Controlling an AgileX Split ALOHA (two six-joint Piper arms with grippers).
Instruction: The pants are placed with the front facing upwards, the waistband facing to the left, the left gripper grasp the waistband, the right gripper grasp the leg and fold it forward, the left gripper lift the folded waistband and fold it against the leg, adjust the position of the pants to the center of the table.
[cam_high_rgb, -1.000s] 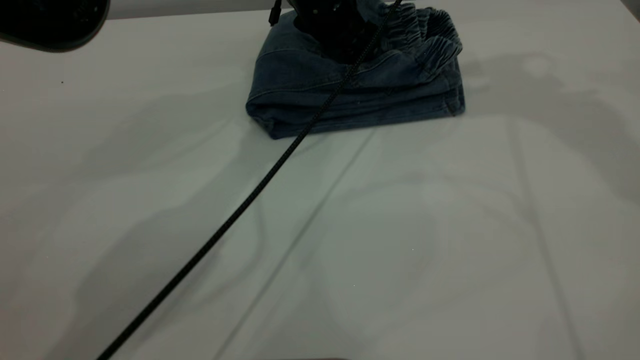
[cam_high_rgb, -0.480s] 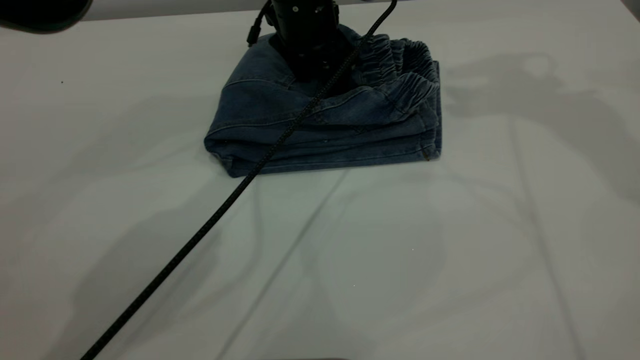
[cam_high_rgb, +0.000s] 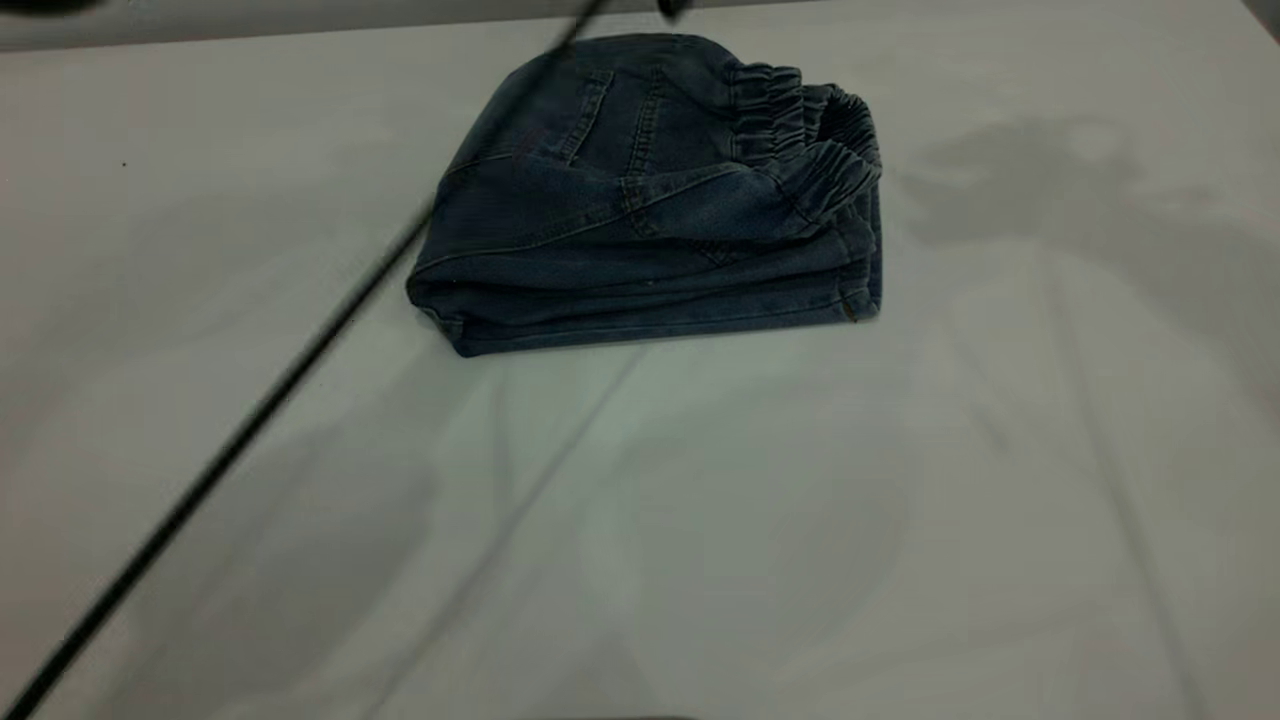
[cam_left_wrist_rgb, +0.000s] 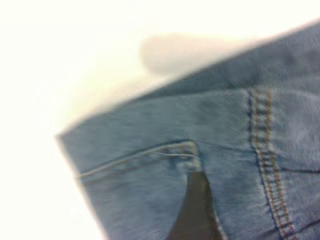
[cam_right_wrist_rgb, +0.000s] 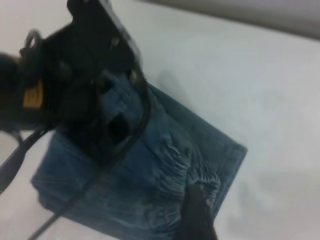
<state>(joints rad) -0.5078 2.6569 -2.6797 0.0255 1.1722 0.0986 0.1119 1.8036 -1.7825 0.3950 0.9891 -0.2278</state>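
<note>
The pants (cam_high_rgb: 640, 230) lie folded into a thick blue denim bundle on the white table (cam_high_rgb: 700, 520), toward its far middle. The ruffled waistband (cam_high_rgb: 820, 140) is bunched along the bundle's right end. Neither gripper shows in the exterior view; only a black cable (cam_high_rgb: 250, 420) crosses it. In the right wrist view my left gripper (cam_right_wrist_rgb: 112, 132) hovers just above the bundle's top, apart from the waistband (cam_right_wrist_rgb: 187, 165). Up close, the left gripper (cam_left_wrist_rgb: 196, 210) is over stitched denim (cam_left_wrist_rgb: 225, 150). My right gripper (cam_right_wrist_rgb: 198, 217) hangs beside the waistband end.
The cable runs diagonally from the table's near left corner up past the bundle's left side. Faint creases and arm shadows mark the white table surface. Open tabletop lies on all near sides of the bundle.
The bundle slid toward the near left under the left gripper, then stopped. The left gripper has risen off it and out of the exterior view; the cable swung left.
</note>
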